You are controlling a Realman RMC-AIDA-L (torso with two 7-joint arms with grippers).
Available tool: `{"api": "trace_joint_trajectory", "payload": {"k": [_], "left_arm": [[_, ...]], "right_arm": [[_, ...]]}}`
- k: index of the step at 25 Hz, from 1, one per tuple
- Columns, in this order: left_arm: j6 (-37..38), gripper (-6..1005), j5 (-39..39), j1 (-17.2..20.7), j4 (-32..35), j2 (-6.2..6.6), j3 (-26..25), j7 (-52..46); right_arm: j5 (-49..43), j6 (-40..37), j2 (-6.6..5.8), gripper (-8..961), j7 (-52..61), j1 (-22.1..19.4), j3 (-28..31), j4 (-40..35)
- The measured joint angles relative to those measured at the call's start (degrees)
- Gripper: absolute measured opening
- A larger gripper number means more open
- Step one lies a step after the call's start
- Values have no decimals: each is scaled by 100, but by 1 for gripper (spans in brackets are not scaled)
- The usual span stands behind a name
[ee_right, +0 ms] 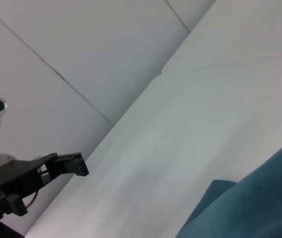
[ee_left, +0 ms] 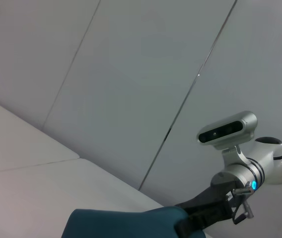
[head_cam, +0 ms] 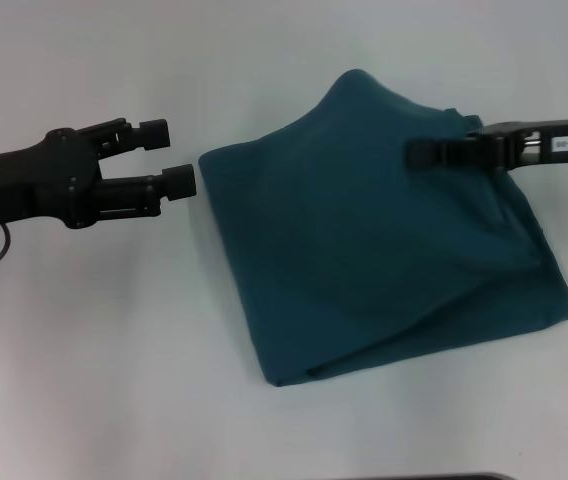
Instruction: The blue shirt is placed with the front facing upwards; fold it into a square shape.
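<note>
Table [head_cam: 84, 380], white, carries the whole job. Shirt [head_cam: 384, 250] lies on it as a compact multi-layer bundle, roughly four-sided but skewed, with one corner pointing toward the left gripper and the lowest corner toward the robot. No lettering or collar shows; the outer face is plain teal. Its long axis appears to run diagonally, from the humped far corner beside the right gripper down to the near edge. The far part stands raised off the table rather than flat.

Right gripper [head_cam: 426, 152] reaches in over the shirt's far right portion, its tip above or on the raised cloth. Whether its fingers are closed on fabric or merely resting there cannot be told from any view.

Left gripper [head_cam: 169, 158] hangs just beside the shirt's left corner, apart from it, fingers spread and holding nothing. The right wrist view shows it [ee_right: 71, 164] likewise clear of the cloth.

Judgement: folding is far along; the step in hand looks like the finishing of a last fold or the tidying of the bundle. The shape is not yet square: edges are slanted and the far hump is unsettled. The next move calls for laying the raised part down flat and squaring the edges, without dragging the lower layers out of line.
</note>
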Motion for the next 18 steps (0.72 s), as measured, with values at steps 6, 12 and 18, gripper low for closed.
{"api": "trace_joint_trajectory", "payload": {"k": [6,12,18], "left_arm": [[33,936,-9,-63,-3,-22,-11,-60],[66,937,-12,-125,-3,-30,-86,-145],[59,937,0,-180,6,-27,-88,-155]], "right_arm": [[-25,257,-86,123,2,-140,287,106],[-51,306,-140,135,30,-302,342,110],[-61,308,-142,148,33,-527,350,112]]}}
